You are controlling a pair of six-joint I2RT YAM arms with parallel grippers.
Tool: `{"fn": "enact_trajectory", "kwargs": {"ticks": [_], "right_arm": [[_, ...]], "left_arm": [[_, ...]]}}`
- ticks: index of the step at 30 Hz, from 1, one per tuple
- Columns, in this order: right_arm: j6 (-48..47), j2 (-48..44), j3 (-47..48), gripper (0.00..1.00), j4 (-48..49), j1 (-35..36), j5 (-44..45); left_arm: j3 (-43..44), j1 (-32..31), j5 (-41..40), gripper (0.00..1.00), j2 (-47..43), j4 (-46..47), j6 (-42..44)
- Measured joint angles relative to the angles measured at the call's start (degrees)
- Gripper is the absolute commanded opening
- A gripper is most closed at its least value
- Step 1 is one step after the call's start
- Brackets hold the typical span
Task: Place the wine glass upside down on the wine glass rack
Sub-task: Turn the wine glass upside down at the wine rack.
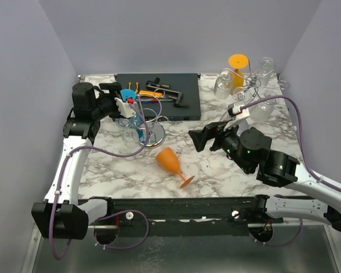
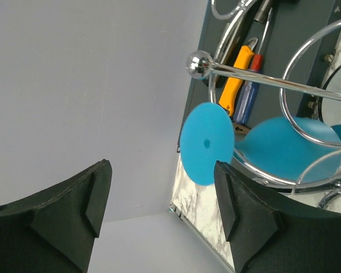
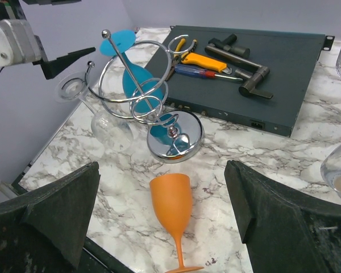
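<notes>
An orange wine glass lies on its side on the marble table, foot toward the near edge; it also shows in the right wrist view. The chrome wire rack stands to its left, with a blue glass and a clear glass hanging upside down on it. My right gripper is open and empty, above and right of the orange glass, which lies between its fingers in the right wrist view. My left gripper is open and empty beside the blue glass's foot.
A dark flat box with screwdrivers and pliers lies at the back centre. A second rack at the back right holds an orange glass and clear glasses. Grey walls close in the table's left, back and right.
</notes>
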Motion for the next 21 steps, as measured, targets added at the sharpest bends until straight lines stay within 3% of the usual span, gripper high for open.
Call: {"fn": "enact_trajectory", "kwargs": {"ticks": [9, 13, 17, 21], "right_arm": [[3.3, 0.4, 0.2, 1.0, -6.9, -0.9, -2.5], [4.8, 2.8, 0.1, 1.0, -10.9, -1.9, -10.2], [5.3, 8.6, -1.9, 1.0, -11.5, -4.0, -19.6], [5.1, 16.1, -6.0, 0.98, -11.5, -8.0, -28.6]], "left_arm": [[8.5, 0.0, 0.0, 0.89, 0.0, -0.7, -6.6], [15.4, 0.0, -0.2, 0.98, 0.2, -1.1, -14.6], [21.7, 0.0, -0.2, 0.99, -0.1, -1.0, -27.1], [22.2, 0.0, 1.0, 0.99, -3.3, -1.1, -36.1]]}}
